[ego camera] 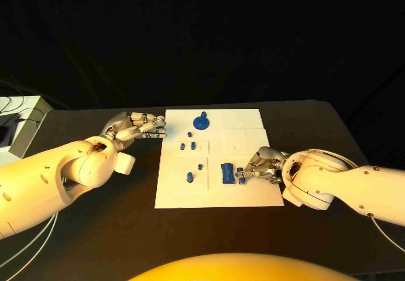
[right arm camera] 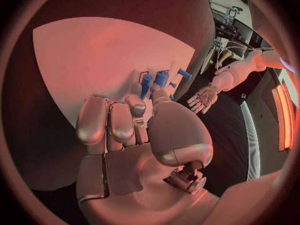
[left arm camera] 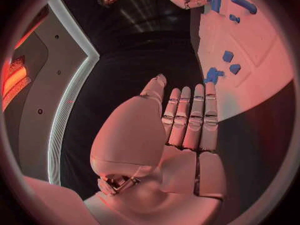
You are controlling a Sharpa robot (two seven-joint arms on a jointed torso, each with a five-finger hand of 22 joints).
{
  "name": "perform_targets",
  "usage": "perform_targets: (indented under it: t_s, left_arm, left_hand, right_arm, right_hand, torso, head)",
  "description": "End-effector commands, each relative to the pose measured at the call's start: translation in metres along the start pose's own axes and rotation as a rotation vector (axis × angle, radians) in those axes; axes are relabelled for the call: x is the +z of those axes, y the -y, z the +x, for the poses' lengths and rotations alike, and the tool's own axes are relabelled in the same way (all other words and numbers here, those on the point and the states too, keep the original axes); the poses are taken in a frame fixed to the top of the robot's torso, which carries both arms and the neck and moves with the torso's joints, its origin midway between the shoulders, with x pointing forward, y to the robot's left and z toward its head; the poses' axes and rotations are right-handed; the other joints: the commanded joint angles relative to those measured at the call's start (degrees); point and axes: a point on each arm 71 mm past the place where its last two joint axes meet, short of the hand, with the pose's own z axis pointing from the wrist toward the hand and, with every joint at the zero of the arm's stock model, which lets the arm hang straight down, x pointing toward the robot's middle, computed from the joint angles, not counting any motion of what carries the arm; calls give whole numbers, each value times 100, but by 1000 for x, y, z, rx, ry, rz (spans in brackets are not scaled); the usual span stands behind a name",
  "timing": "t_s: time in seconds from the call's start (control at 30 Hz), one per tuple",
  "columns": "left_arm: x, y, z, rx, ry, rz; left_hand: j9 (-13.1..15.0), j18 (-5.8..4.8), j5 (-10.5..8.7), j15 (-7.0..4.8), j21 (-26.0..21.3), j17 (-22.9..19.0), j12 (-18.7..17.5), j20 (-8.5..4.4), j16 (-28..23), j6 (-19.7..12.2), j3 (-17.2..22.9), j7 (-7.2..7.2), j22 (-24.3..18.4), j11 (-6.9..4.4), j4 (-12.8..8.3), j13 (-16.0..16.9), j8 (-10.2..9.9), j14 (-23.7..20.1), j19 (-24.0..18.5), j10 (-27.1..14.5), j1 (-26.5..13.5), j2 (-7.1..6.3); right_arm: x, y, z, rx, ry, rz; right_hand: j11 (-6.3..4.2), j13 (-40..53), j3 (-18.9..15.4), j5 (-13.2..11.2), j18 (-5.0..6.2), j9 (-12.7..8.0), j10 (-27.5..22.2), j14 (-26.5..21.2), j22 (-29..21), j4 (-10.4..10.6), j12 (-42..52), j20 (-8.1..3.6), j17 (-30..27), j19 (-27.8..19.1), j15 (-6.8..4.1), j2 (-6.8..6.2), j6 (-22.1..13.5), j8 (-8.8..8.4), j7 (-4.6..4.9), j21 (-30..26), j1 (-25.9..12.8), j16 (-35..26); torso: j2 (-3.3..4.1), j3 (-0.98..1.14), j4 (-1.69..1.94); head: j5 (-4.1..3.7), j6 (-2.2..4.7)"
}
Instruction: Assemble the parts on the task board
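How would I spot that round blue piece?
Find the white task board mid-table. Near its far edge, just beyond the left hand, lies the round blue part. It alone is disc-shaped; the other blue parts are small blocks or bars.

A black desk [ego camera: 101, 234] with a rounded far corner stands against a dark, unlit backdrop [ego camera: 202, 47], lit from above by a warm pool of light. At the desk's far left edge sits a pale box-like unit [ego camera: 21, 126] with dark cables trailing over it. Beside the desk, a dark wall panel edged with a bright white light strip [left arm camera: 65, 110] runs past a glowing orange-red fixture [left arm camera: 14, 80].
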Motion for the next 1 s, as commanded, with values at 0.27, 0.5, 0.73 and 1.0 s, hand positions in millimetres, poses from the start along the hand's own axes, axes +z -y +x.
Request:
perform_targets:
  t_s: [0.27,0.5,0.73,1.0]
  left_arm:
    - [0,1,3,-13,-17,5]
    - [0,1,3,-12,-16,5]
    - [0,1,2,-12,-15,4]
    - [0,0,2,-11,-13,4]
  left_hand:
    - [0,31,11,7,-11,-4,-15,46,25,-41,-20,18,-6,-4,2,-4,-19,-31,8,-29,-18,8]
    - [0,31,11,7,-11,-4,-15,46,25,-41,-20,18,-6,-4,2,-4,-19,-31,8,-29,-18,8]
    - [0,31,11,7,-11,-4,-15,46,25,-41,-20,18,-6,-4,2,-4,-19,-31,8,-29,-18,8]
    - [0,31,11,7,-11,-4,-15,46,25,-41,-20,18,-6,-4,2,-4,-19,-31,8,-29,-18,8]
  right_arm:
    - [0,0,-1,7,13,-9]
    - [0,1,-1,9,18,-7]
    - [-2,3,-3,13,16,-33]
    - [-10,5,-3,8,-32,-107]
  right_hand:
    - [19,1,-21,-55,-69,1,32,-1,844,81,-6,-22,-2,332,-4,-26,16,20,16,5,-53,5]
    - [22,3,-38,-122,-68,3,33,-2,844,138,-7,-20,-8,332,-2,-36,15,23,19,7,-86,2]
    - [22,-5,23,-288,-66,17,20,-5,840,-64,-27,-20,-12,327,-4,-71,3,32,18,-11,156,-1]
    - [21,-7,113,-1019,-73,15,15,-8,846,-629,-18,-16,-5,318,-1,-312,34,48,19,6,578,-8]
  torso:
    - [-2,-2,1]
    - [1,-2,1]
    - [0,1,2]
    - [2,6,-7]
  head:
    - [14,-8]
    - [14,1]
    - [17,12]
    - [25,33]
